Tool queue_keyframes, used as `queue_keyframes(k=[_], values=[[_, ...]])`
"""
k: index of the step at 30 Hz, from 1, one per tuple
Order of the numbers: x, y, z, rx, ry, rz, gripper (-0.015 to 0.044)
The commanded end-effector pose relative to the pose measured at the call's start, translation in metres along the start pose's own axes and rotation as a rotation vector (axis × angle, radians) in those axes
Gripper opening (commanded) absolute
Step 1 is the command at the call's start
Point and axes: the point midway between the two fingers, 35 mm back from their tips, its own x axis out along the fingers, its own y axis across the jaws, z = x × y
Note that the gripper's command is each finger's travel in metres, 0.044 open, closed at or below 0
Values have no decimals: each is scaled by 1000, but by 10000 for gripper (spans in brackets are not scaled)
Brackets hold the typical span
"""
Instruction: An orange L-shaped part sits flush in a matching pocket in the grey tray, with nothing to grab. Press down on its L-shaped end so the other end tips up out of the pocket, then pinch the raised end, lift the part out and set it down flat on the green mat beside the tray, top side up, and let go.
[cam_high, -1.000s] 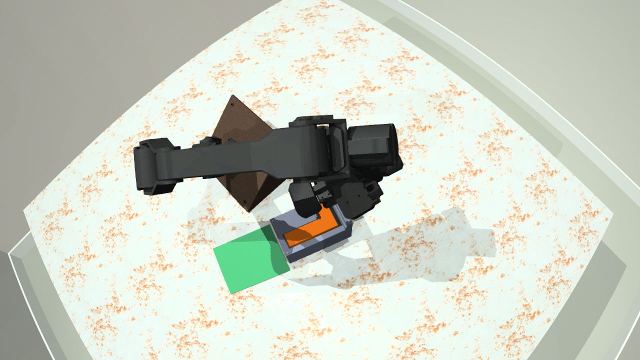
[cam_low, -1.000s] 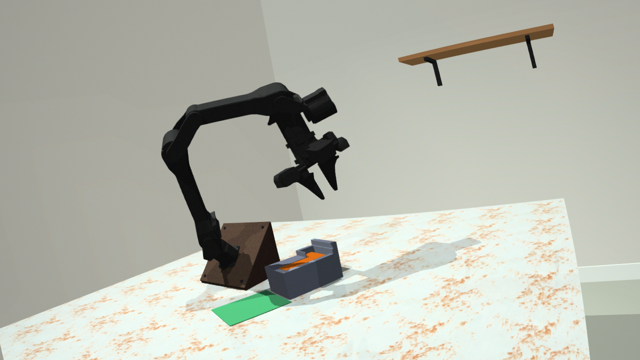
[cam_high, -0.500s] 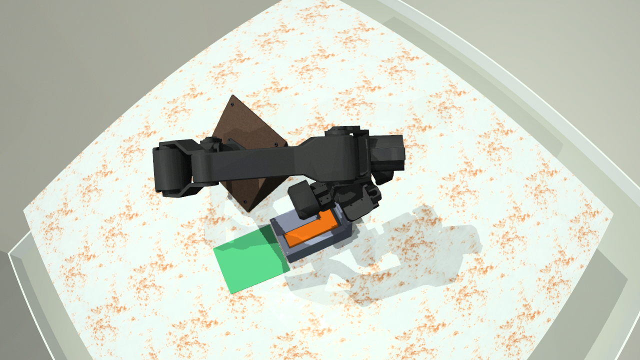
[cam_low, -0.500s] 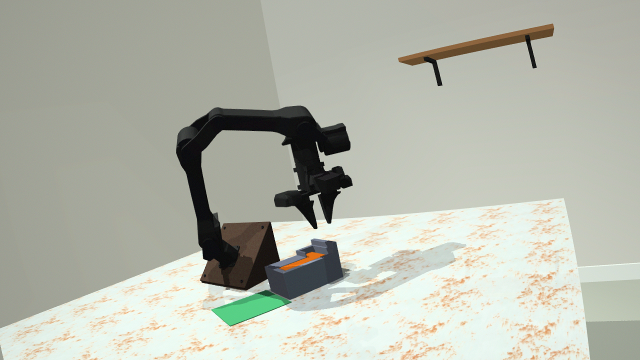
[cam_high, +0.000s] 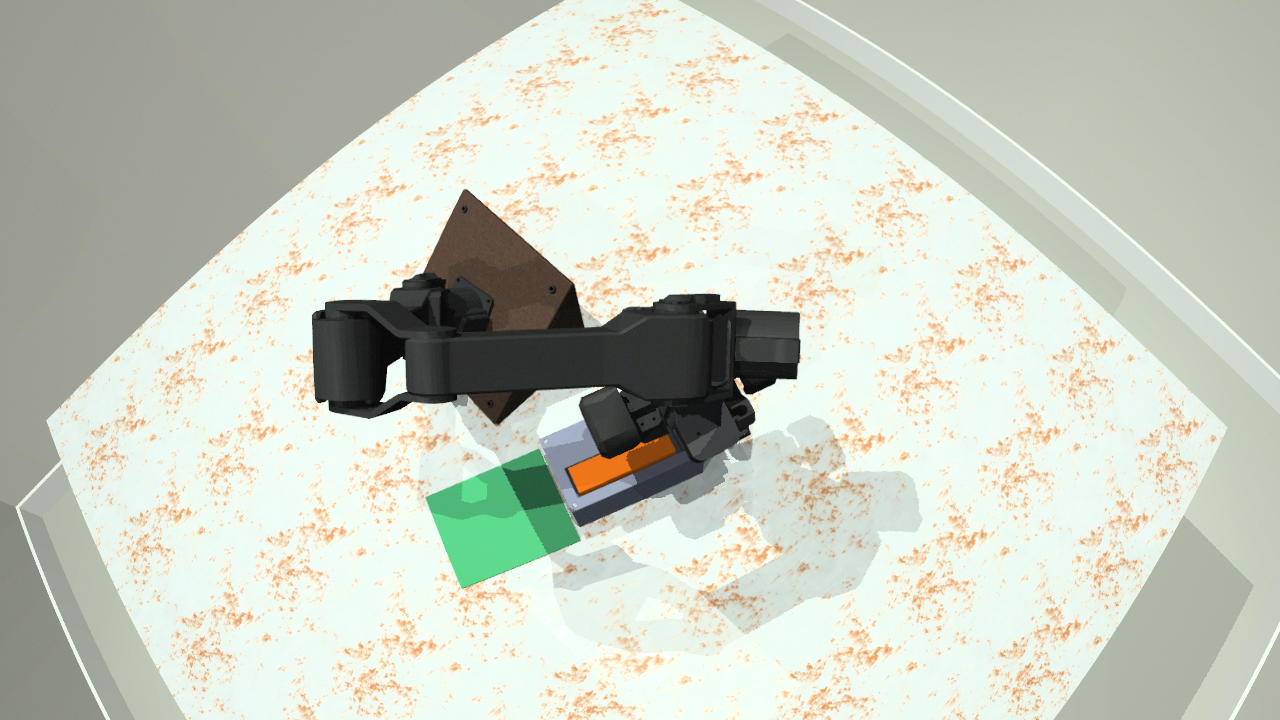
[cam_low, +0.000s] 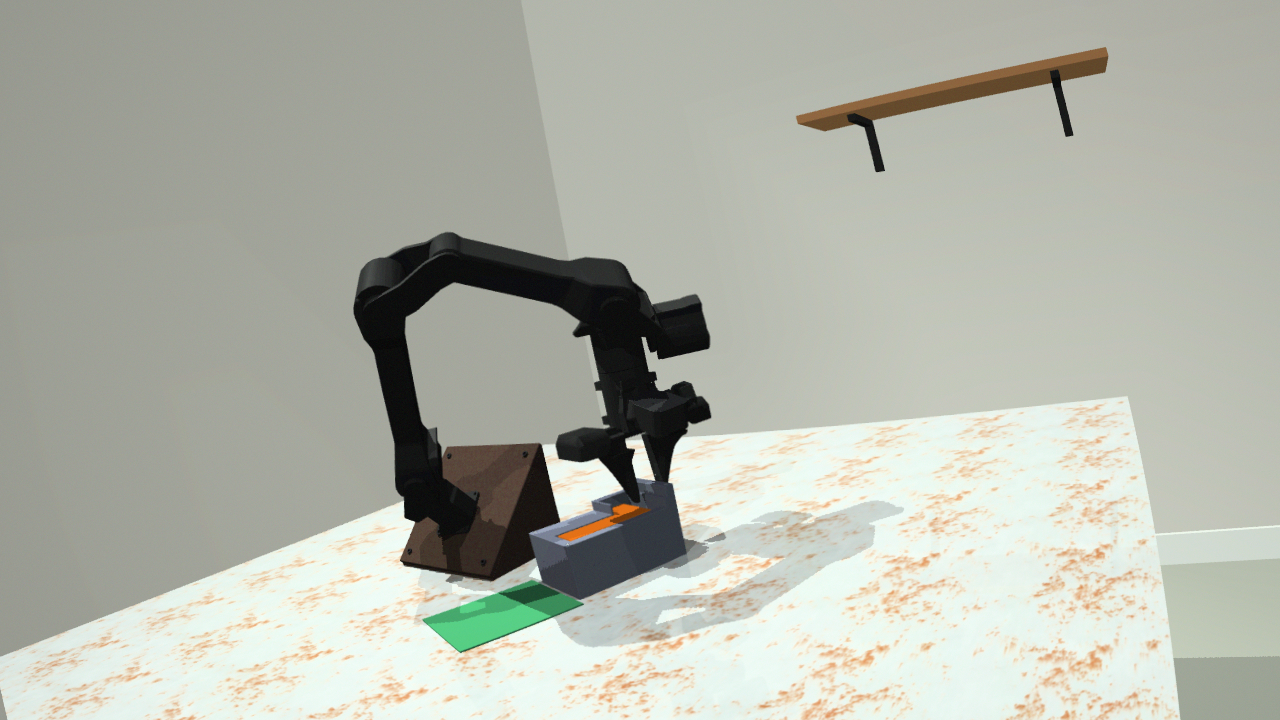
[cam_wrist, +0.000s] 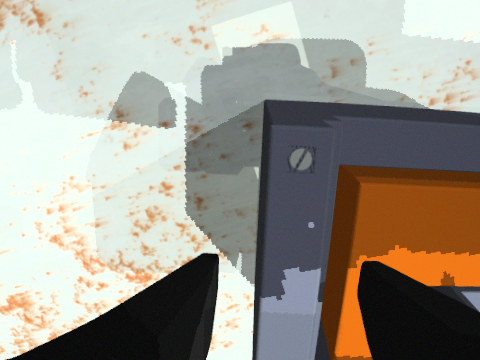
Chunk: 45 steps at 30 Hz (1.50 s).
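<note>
The orange part lies in the pocket of the grey tray. Its long straight end looks level with the rim. My gripper is open and empty, pointing down at the tray's raised end wall. One finger is over the part's L-shaped end, the other appears beyond the wall. Whether the finger touches the part I cannot tell. The arm hides the L-shaped end in the top view. The green mat lies beside the tray's far end from the gripper.
The brown wedge-shaped base of the arm stands close beside the tray. A wooden shelf is on the wall in the background. A screw head shows on the tray's end wall.
</note>
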Motion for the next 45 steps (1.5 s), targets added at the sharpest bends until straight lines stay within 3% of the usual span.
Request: queue_keyframes(k=[1,18,45], values=[[8,-2,-1,-5,1,-7,180],[35,-2,-1,-4,0,-9,180],[34,0,-1,1,0,0,180]])
